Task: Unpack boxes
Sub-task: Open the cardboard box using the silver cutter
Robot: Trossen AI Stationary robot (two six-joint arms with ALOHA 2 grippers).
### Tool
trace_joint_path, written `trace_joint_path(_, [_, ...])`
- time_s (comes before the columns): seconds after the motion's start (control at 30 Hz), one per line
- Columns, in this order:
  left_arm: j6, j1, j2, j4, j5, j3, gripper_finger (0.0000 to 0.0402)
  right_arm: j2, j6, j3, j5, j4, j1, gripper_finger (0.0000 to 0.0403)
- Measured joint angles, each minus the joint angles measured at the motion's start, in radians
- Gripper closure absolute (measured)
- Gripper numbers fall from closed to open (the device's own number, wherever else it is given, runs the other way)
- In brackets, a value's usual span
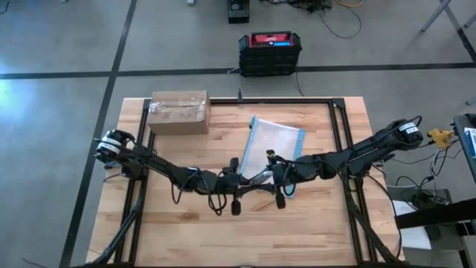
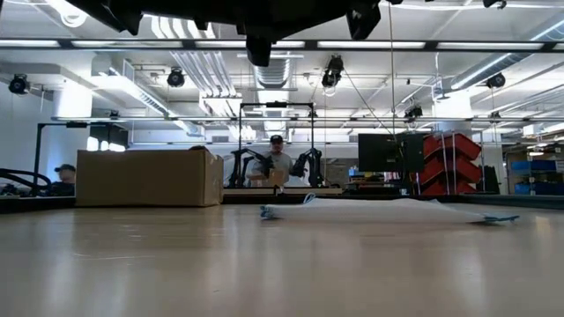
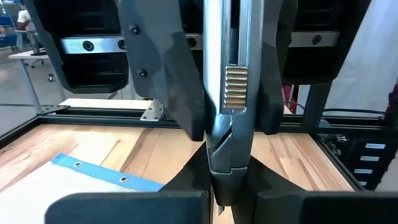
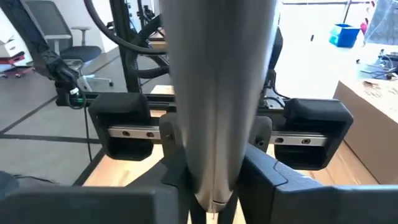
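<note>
Two dark jointed arms (image 1: 186, 177), looped black cables, white wrist collars at frame's left and right edges.

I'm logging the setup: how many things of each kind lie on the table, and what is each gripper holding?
Boxes: 1
Clear pouches with blue edge: 1
Silver tools, held between the left gripper and right gripper: 1
Total: 3

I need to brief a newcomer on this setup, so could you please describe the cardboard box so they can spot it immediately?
Start from the wooden table and go to its far left corner. There sits the cardboard box, plain brown and closed, with shiny clear tape across its top. Unlike the flat clear pouch with blue edging beside it, it stands tall and opaque.
</note>
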Motion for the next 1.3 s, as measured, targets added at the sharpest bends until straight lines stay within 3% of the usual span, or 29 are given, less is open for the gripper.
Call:
trace_joint_path(0.2, [-0.004,-0.003,0.0,0.008,-0.005,-0.001,0.0401,0.0,0.0,0.004,0.005,0.001,-0.001,0.0343])
trace_joint_path(0.47, [-0.003,-0.003,0.0,0.036,0.0,-0.001,0.0401,0.0,0.01,0.007,0.015,0.002,-0.002,0.0276])
trace_joint_path(0.6, [0.002,-0.003,0.0,0.036,0.0,-0.001,0.0401,0.0,0.01,0.009,0.026,0.002,-0.002,0.0262])
trace_joint_path(1.07, [0.004,-0.002,0.0,0.052,-0.007,-0.001,0.0401,0.0,0.011,0.01,0.031,0.001,-0.001,0.0339])
trace_joint_path(1.3, [0.005,0.001,0.0,0.046,-0.007,-0.001,0.0402,0.0,0.011,0.01,0.032,-0.005,-0.001,0.0315])
